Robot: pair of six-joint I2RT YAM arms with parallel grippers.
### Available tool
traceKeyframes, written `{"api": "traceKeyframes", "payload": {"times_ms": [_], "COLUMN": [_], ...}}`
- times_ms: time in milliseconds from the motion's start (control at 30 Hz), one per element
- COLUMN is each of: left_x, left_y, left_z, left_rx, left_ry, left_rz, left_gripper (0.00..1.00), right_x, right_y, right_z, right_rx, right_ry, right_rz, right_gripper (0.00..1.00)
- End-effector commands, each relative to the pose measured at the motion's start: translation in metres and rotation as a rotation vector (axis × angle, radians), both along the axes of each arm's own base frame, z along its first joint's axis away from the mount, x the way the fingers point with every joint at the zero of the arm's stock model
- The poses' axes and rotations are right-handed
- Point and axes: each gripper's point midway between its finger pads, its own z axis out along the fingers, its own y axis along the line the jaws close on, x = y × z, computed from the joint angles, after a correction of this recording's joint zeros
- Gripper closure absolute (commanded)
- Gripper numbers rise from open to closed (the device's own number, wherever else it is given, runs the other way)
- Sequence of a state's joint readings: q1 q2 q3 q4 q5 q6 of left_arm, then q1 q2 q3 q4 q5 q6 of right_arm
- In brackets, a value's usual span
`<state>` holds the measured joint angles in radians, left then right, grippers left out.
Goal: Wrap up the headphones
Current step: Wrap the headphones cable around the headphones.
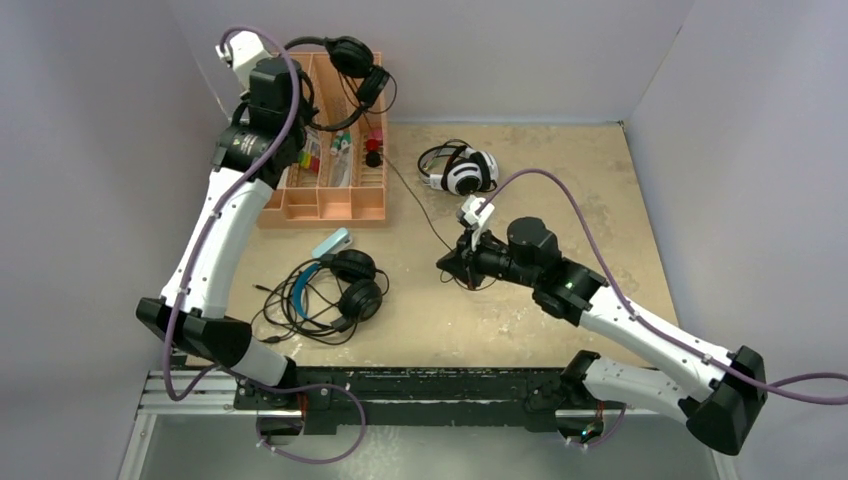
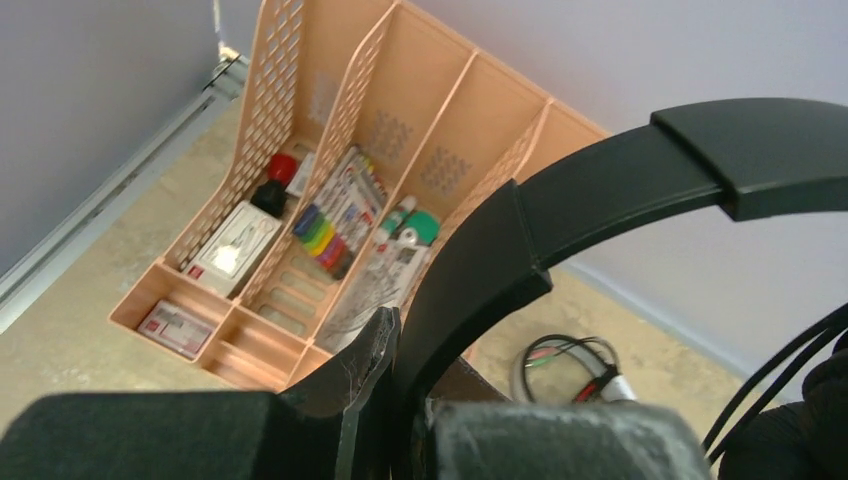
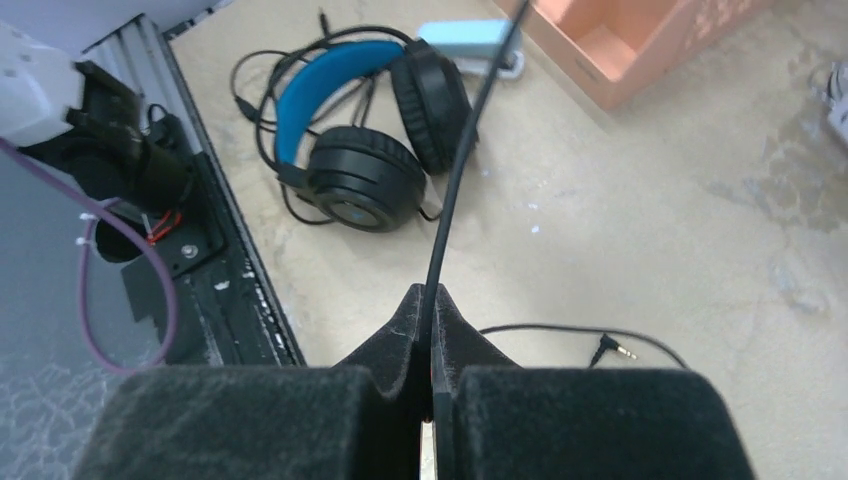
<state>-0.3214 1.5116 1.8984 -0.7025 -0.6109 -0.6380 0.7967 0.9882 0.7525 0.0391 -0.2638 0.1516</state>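
**Lighting and picture quality**

Lit softly and evenly from above; moderately bright. Noted faint, short shadows on the bench [image 1: 470,330] under the blue-banded headset [image 1: 335,285]. Found the overhead view soft, walls [image 1: 90,150] leaning outward at its edges. Found wrist views blurred up close: left hand [image 2: 405,390] and black headband [image 2: 560,200], right hand [image 3: 428,310] and thin cable [image 3: 437,250]; sharper beyond.

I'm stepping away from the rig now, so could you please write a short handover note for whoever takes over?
Left fingers: shut on the all-black headset at its headband, raised over the peach organizer.
Right fingers: shut on its cable, taut above the table.
White-and-black headset and blue-band headset lie on the table, cables loose beside them.
Done: nothing wrapped. Left: wind all three cables.
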Motion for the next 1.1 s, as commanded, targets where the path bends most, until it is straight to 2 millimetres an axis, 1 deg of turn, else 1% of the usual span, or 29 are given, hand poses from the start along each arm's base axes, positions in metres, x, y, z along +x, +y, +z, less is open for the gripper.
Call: {"api": "traceKeyframes", "payload": {"times_ms": [0, 100, 167, 233, 267, 300, 333, 367, 400, 433, 533, 667, 767, 900, 1000, 1067], "left_x": [0.016, 0.019, 0.017, 0.008, 0.002, -0.003, -0.007, -0.011, -0.016, -0.02, -0.034, -0.05, -0.061, -0.072, -0.079, -0.085], "left_y": [0.014, 0.014, 0.01, 0.008, 0.008, 0.009, 0.009, 0.007, 0.004, 0.001, -0.005, -0.011, -0.018, -0.033, -0.05, -0.066], "left_z": [-0.022, -0.058, -0.078, -0.093, -0.107, -0.114, -0.121, -0.126, -0.131, -0.136, -0.142, -0.137, -0.128, -0.116, -0.111, -0.108], "left_rx": [0.05, 0.109, 0.177, 0.285, 0.332, 0.363, 0.384, 0.407, 0.432, 0.456, 0.499, 0.524, 0.543, 0.559, 0.545, 0.522], "left_ry": [0.004, 0.09, 0.139, 0.185, 0.217, 0.233, 0.246, 0.251, 0.258, 0.263, 0.262, 0.228, 0.194, 0.145, 0.124, 0.098], "left_rz": [0.074, 0.081, 0.071, 0.07, 0.075, 0.071, 0.061, 0.045, 0.021, -0.007, -0.085, -0.204, -0.296, -0.417, -0.517, -0.611], "left_gripper": [1.0, 1.0, 1.0, 1.0, 1.0, 1.0, 1.0, 1.0, 1.0, 1.0, 1.0, 1.0, 1.0, 1.0, 1.0, 1.0], "right_x": [-0.01, -0.011, -0.004, 0.012, 0.018, 0.023, 0.026, 0.032, 0.039, 0.05, 0.084, 0.113, 0.121, 0.125, 0.133, 0.138], "right_y": [0.005, 0.017, 0.022, 0.023, 0.023, 0.022, 0.023, 0.026, 0.022, 0.02, 0.011, -0.005, -0.008, -0.002, -0.002, 0.0], "right_z": [0.055, 0.096, 0.122, 0.148, 0.164, 0.181, 0.192, 0.208, 0.223, 0.228, 0.238, 0.248, 0.253, 0.249, 0.254, 0.257], "right_rx": [-0.037, -0.041, -0.062, -0.087, -0.093, -0.097, -0.106, -0.117, -0.125, -0.174, -0.282, -0.304, -0.266, -0.269, -0.254, -0.237], "right_ry": [-0.103, -0.161, -0.225, -0.272, -0.295, -0.326, -0.343, -0.383, -0.422, -0.453, -0.506, -0.53, -0.551, -0.582, -0.598, -0.608], "right_rz": [0.06, 0.096, 0.101, 0.054, 0.032, 0.016, 0.016, 0.018, -0.019, -0.046, -0.14, -0.195, -0.176, -0.127, -0.14, -0.133], "right_gripper": [1.0, 1.0, 1.0, 1.0, 1.0, 1.0, 1.0, 1.0, 1.0, 1.0, 1.0, 1.0, 1.0, 0.95, 0.94, 0.94]}}
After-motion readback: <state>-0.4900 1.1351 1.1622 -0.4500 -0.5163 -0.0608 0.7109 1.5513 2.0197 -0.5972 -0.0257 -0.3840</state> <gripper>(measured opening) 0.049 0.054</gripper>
